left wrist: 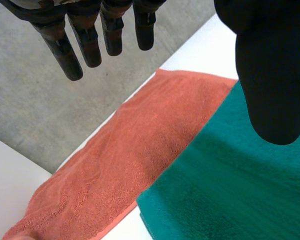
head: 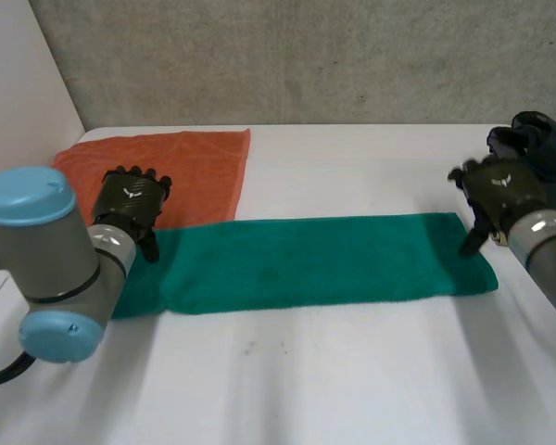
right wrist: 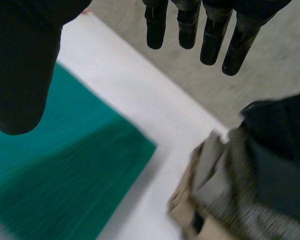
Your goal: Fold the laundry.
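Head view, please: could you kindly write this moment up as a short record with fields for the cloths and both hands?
green towel: long strip lying across the white table
orange towel: flat at the far left, near edge under the green towel
clothes pile: dark, far right
left hand: open, over the strip's left end
right hand: open, over its right end

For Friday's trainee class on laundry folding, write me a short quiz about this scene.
1. True or false: the left hand grips the green towel.
2. What lies beside the right hand? A a basket; B a pile of dark clothes; C a plate.
3. Fill in: the towel behind the green one is ___.
Key: 1 false, fingers straight; 2 B; 3 orange towel.
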